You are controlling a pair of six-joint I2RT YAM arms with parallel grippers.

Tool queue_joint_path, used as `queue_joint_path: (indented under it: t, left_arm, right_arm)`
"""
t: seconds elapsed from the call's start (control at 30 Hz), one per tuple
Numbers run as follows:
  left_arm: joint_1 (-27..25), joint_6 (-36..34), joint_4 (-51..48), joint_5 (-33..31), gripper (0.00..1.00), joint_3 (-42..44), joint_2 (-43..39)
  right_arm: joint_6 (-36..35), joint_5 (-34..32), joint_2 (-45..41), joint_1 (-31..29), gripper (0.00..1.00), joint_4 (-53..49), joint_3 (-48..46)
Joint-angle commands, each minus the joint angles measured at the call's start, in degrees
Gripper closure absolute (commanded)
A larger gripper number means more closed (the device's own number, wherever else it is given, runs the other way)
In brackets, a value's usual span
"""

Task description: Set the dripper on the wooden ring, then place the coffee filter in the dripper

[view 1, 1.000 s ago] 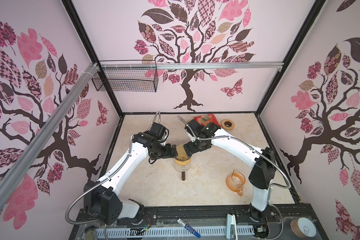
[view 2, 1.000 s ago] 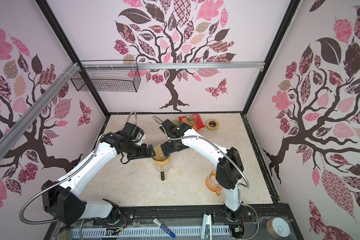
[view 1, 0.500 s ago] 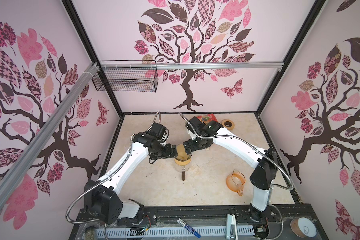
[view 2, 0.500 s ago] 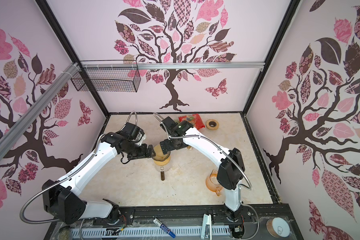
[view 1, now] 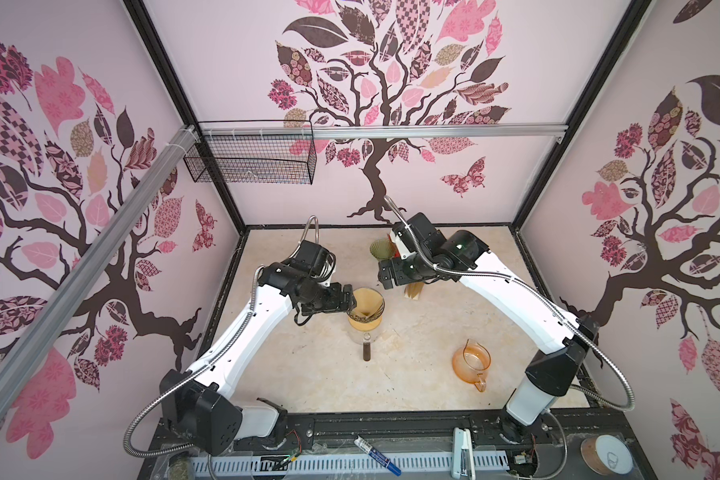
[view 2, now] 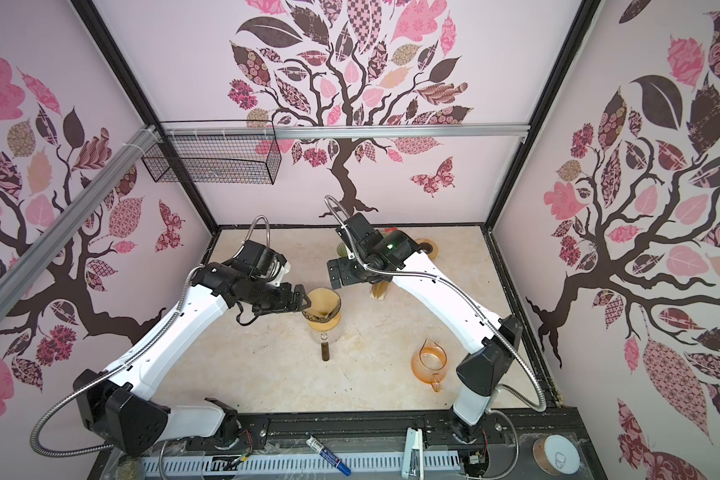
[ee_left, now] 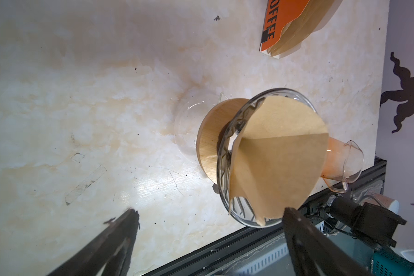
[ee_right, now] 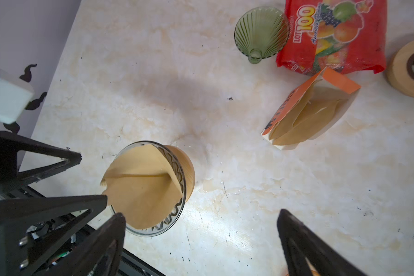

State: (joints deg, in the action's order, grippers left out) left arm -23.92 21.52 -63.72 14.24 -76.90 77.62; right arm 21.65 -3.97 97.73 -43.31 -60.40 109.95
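The brown paper coffee filter (ee_left: 277, 157) sits as a cone inside the clear glass dripper (ee_left: 225, 133), which rests on a wooden collar (ee_left: 210, 138) at mid-table. Both top views show the dripper (view 1: 366, 309) (view 2: 323, 309). My left gripper (view 1: 350, 301) (ee_left: 210, 212) is open, level with the rim on the dripper's left. One of its fingers (ee_right: 98, 200) lies close against the filter's edge. My right gripper (view 1: 385, 276) (ee_right: 201, 215) is open and empty, above and behind the dripper and apart from it.
An orange box of filters (ee_right: 306, 112) lies behind and right of the dripper. A green ribbed glass (ee_right: 261, 33), a red candy bag (ee_right: 332, 35) and a tape roll (ee_right: 409, 69) stand at the back. An orange glass pitcher (view 1: 470, 361) stands front right.
My right gripper has drawn back and up from the dripper's rim toward the rear. The left arm and the dripper with its filter have stayed put.
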Motion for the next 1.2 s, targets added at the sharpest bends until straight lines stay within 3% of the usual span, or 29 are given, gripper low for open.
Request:
queue_joint_path:
  t: [0.0, 0.27, 0.53, 0.9, 1.17]
  left_arm:
    - [0.3, -1.8, -1.4, 0.3, 0.03, -4.5, -1.6]
    - [0.4, 1.2, -0.1, 4.4, 0.03, -8.0, -2.2]
    - [0.4, 3.3, 1.3, 6.5, 0.03, -8.8, -2.2]
    - [0.3, 4.3, 2.3, 8.9, 0.03, -7.9, -0.1]
    - [0.2, 4.7, 2.5, 9.1, 0.03, -7.5, -0.9]
  right_arm:
    - [1.2, -4.2, -4.0, 0.4, 0.0, -2.0, 3.0]
    - [3.3, -9.6, -7.1, 0.8, 0.0, -3.5, 2.4]
    - [8.9, -12.9, -13.6, 3.2, 0.0, -2.6, -7.1]
    - [20.8, -1.1, -34.2, 26.5, 0.0, 3.0, -35.9]
    - [22.7, 1.0, -39.6, 27.5, 0.0, 6.0, -47.6]
